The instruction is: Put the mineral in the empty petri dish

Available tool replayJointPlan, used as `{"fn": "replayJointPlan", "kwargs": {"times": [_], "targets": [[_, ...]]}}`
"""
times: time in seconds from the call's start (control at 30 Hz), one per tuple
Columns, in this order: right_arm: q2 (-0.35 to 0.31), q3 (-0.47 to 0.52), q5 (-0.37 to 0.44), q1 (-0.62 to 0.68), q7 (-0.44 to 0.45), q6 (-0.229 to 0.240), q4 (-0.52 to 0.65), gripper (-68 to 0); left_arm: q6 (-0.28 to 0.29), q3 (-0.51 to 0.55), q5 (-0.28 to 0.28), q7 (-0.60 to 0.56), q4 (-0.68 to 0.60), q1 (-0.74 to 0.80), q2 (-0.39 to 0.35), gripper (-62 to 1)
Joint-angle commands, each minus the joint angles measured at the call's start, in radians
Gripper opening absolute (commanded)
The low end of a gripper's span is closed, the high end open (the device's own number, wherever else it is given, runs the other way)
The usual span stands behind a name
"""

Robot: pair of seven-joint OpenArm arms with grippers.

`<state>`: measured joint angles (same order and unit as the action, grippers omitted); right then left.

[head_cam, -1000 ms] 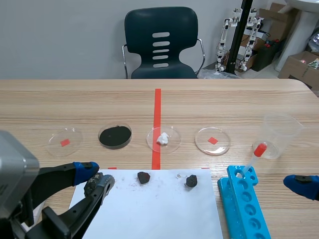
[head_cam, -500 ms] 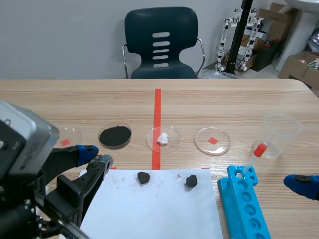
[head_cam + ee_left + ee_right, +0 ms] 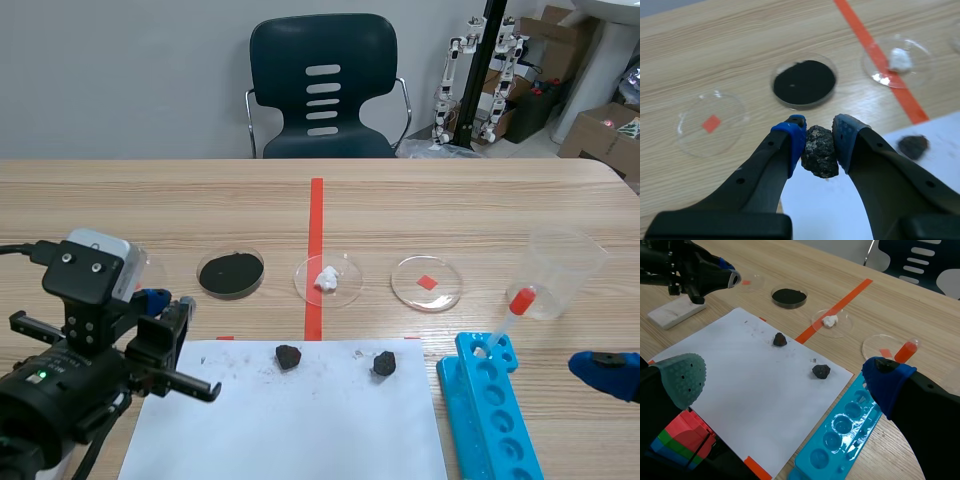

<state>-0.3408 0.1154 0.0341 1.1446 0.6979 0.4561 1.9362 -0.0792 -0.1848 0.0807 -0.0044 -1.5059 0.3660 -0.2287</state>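
Note:
My left gripper [image 3: 819, 136] is shut on a dark rough mineral [image 3: 820, 152], held above the paper's left corner. Just ahead and to its left lies an empty petri dish [image 3: 711, 123] with a red mark. In the scene view the left gripper [image 3: 166, 303] hangs near that dish's edge [image 3: 152, 266], which the wrist camera mostly hides. A second empty dish [image 3: 427, 283] lies right of the tape line. Two more minerals [image 3: 288, 355] [image 3: 384, 364] rest on the white paper [image 3: 290, 425]. My right gripper [image 3: 785, 377] is open and holds nothing, low at the right [image 3: 605, 372].
A dish of black powder [image 3: 231, 273] and a dish with a white lump [image 3: 328, 279] sit between the empty dishes. A blue tube rack [image 3: 490, 410], a red-bulbed dropper [image 3: 515, 305] and a clear beaker [image 3: 565, 270] stand at the right. A white slab [image 3: 676, 314] lies by the left arm.
The left arm has swung down and back toward the left dish, carrying the mineral away from the paper's front. The right gripper has stayed still.

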Motion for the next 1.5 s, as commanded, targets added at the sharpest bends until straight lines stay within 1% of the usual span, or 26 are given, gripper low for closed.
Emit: {"fn": "replayJointPlan", "kwargs": {"times": [0.0,0.13,0.3,0.47,0.6,0.67,0.77,0.9,1.0,1.27,1.4,1.47], "targets": [[0.0,0.001,0.015,-0.001,0.015,0.001,0.008,0.4,-0.016,0.004,0.006,-0.02,0.008,-0.047,0.012,-52.4],[0.0,0.001,0.015,-0.001,0.015,0.001,0.008,0.4,-0.02,0.036,0.006,-0.02,0.128,-0.162,0.033,-52.4],[0.0,0.001,0.015,-0.001,0.015,0.001,0.008,0.4,-0.02,0.052,0.007,-0.02,0.295,-0.31,0.035,-52.4],[0.0,0.001,0.015,-0.001,0.015,0.001,0.008,0.4,-0.019,0.071,0.04,-0.021,0.455,-0.434,0.035,-52.4],[0.0,0.001,0.015,-0.001,0.015,0.001,0.008,0.4,-0.019,0.095,0.064,-0.025,0.551,-0.507,0.035,-52.4],[0.0,0.001,0.015,-0.001,0.015,0.001,0.008,0.4,-0.019,0.111,0.067,-0.026,0.591,-0.536,0.035,-52.4],[0.0,0.001,0.015,-0.001,0.015,0.001,0.008,0.4,-0.019,0.126,0.096,-0.033,0.649,-0.571,0.034,-52.4],[0.0,0.001,0.015,-0.001,0.015,0.001,0.008,0.4,-0.011,0.126,0.097,-0.058,0.726,-0.61,0.034,-52.4],[0.0,0.001,0.015,-0.001,0.015,0.001,0.008,0.4,-0.011,0.126,0.111,-0.058,0.774,-0.633,0.034,-52.3],[0.0,0.001,0.015,-0.001,0.015,0.001,0.008,0.4,0.003,0.126,0.111,-0.082,0.88,-0.682,0.037,-52.3],[0.0,0.001,0.015,-0.001,0.015,0.001,0.008,0.4,0.023,0.126,0.111,-0.105,0.908,-0.688,0.042,-52.3],[0.0,0.001,0.015,-0.001,0.015,0.001,0.008,0.4,0.022,0.126,0.111,-0.112,0.919,-0.688,0.045,-52.3]]}}
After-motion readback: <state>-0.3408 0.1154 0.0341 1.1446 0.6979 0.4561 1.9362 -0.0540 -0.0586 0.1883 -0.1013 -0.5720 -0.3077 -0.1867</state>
